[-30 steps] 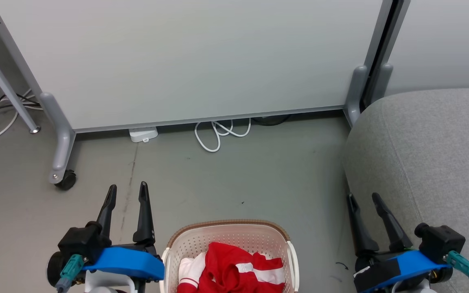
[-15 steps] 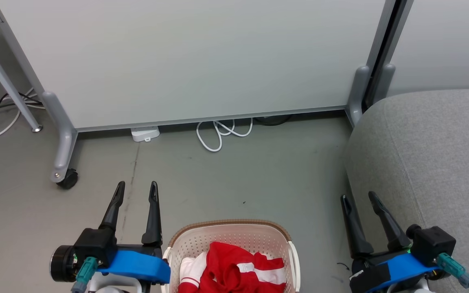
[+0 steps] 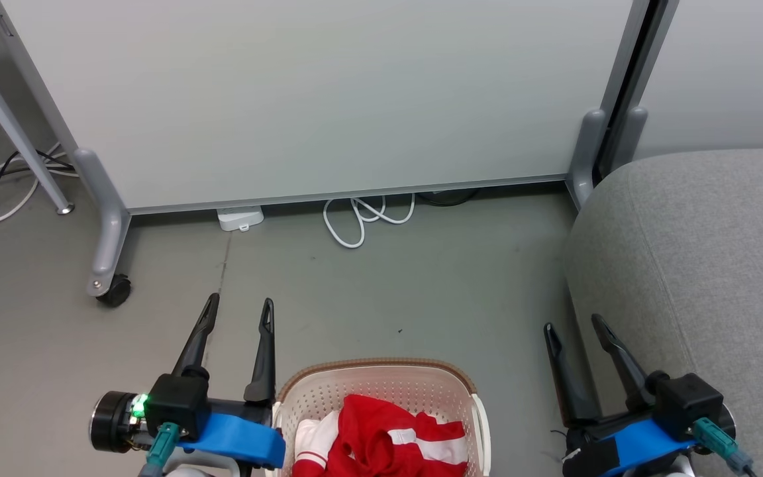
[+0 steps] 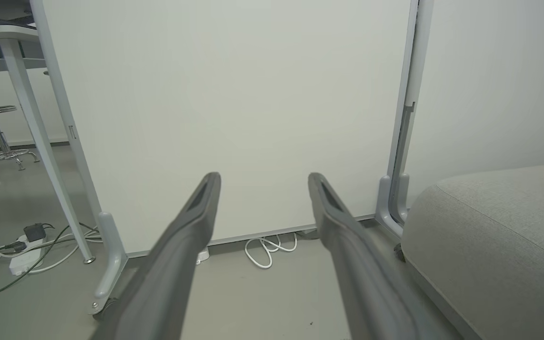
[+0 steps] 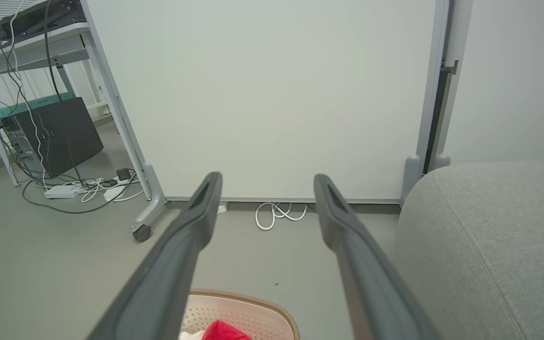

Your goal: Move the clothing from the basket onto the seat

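- The left hand (image 3: 240, 301) was seen opened wide, its two dark fingers spread apart and pointed forward, and nothing was held between them.
- The right hand (image 3: 572, 324) was found opened in the same way, and it was empty too.
- The left hand was held in the air just beside the left side of the basket (image 3: 375, 366), above the grey floor (image 3: 421, 285).
- The right hand was held on the other side, between the basket and the seat (image 3: 699, 265), near the seat's rounded corner.
- The clothing (image 3: 381, 434) was left crumpled inside the basket, red with white parts, and it was touched by neither hand.
- The basket was placed on the floor between the two hands, and its near part was cut off by the lower edge of the head view.
- The seat was seen to the right of the basket, with a strip of floor between them.
- Farther away, a pale partition panel (image 3: 322, 99) was stood on grey feet, one of them fitted with a caster (image 3: 115, 291).
- A white cable (image 3: 361, 218) was coiled on the floor at the lower edge of the panel.
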Robot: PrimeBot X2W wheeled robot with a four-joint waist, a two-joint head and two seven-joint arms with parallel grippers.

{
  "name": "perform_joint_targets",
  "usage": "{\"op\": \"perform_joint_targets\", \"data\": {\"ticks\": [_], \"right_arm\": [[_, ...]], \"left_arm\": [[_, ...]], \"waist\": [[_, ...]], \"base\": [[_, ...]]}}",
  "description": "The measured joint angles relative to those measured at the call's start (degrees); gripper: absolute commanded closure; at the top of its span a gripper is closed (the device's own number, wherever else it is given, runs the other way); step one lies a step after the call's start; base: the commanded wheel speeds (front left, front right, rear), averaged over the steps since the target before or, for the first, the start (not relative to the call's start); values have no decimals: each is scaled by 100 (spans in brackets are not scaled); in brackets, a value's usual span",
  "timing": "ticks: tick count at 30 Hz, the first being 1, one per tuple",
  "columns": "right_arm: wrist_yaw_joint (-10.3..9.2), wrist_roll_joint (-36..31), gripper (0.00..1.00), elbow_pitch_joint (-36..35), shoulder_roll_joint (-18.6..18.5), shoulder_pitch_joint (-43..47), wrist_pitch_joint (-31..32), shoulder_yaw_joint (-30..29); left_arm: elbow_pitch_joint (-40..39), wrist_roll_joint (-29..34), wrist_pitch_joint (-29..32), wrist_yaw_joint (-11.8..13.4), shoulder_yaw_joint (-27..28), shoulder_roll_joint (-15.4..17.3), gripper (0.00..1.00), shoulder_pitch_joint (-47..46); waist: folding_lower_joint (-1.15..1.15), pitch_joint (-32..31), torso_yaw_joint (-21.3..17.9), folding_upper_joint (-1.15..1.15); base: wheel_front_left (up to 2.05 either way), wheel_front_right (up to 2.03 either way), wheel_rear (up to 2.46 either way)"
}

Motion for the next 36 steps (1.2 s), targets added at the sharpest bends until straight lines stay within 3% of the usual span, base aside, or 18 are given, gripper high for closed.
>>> {"op": "perform_joint_targets", "data": {"ticks": [8, 36], "right_arm": [[1, -234, 0, 111, -3, -2, -78, 20], [1, -165, 0, 461, -5, -38, -80, -11]], "left_arm": [[90, 298, -74, -49, -21, -19, 0, -4], [444, 219, -75, -203, 62, -79, 0, -42]], "waist": [[0, -5, 21, 0], [0, -12, 21, 0]], "base": [[0, 0, 0], [0, 0, 0]]}}
